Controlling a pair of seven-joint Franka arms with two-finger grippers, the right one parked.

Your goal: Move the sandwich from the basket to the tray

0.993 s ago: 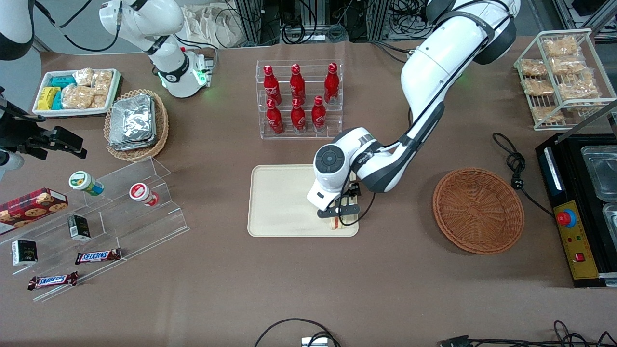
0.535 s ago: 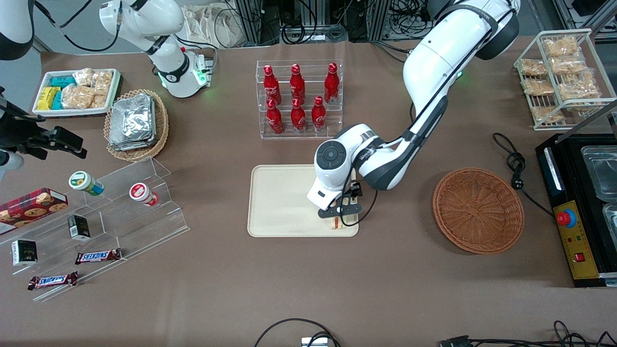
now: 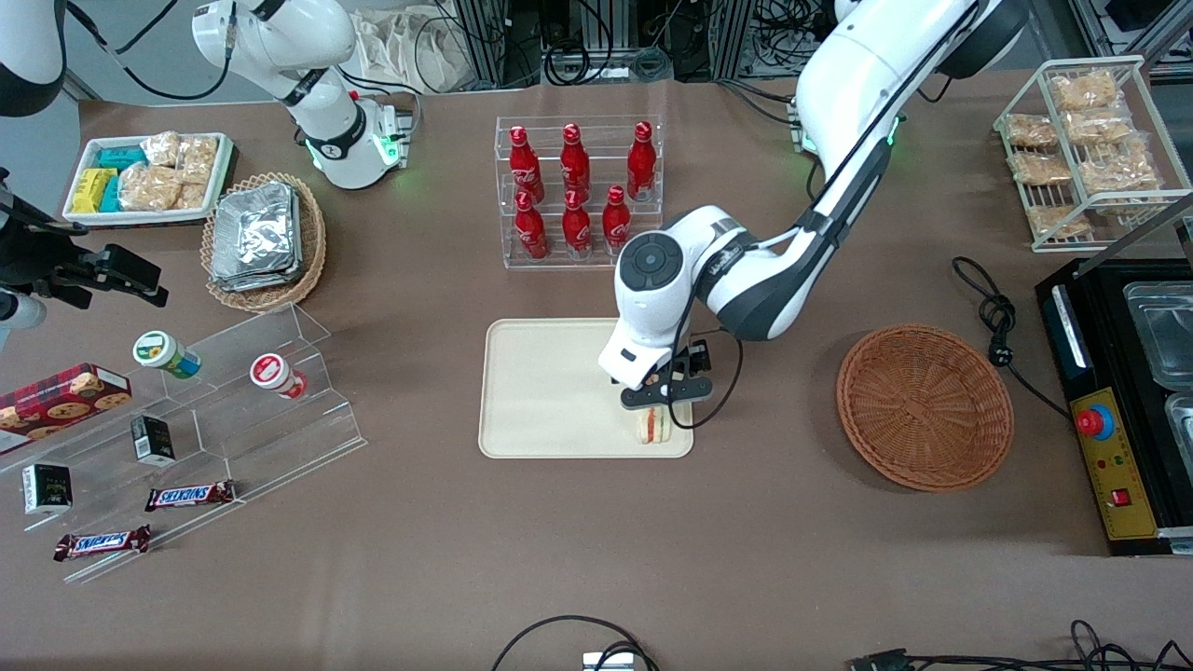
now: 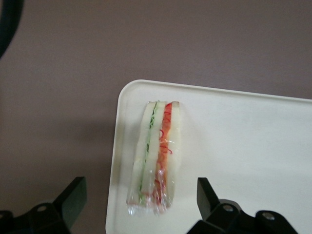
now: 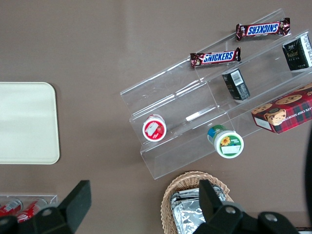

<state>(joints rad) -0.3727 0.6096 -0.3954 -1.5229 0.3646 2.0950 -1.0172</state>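
Observation:
The sandwich point(image 3: 655, 426) point(image 4: 157, 158) lies in its clear wrap on the cream tray point(image 3: 550, 391) point(image 4: 243, 146), close to the tray corner nearest the front camera on the working arm's side. Its green and red-orange filling edge faces up. My left gripper point(image 3: 662, 395) point(image 4: 140, 191) hangs open well above the sandwich. Its black fingertips point(image 4: 75, 191) stand wide apart on either side, touching nothing. The reddish-brown wicker basket point(image 3: 925, 405) sits beside the tray toward the working arm's end, with nothing in it.
A clear rack of red bottles point(image 3: 578, 191) stands farther from the front camera than the tray. Toward the parked arm's end are a tan basket of foil packets point(image 3: 264, 240) and an acrylic stepped stand point(image 3: 224, 410). A black machine point(image 3: 1128, 391) and a cable point(image 3: 993, 317) lie past the wicker basket.
The gripper has lifted off the sandwich and drawn slightly away from the front camera. The sandwich stays lying on the tray, now more exposed.

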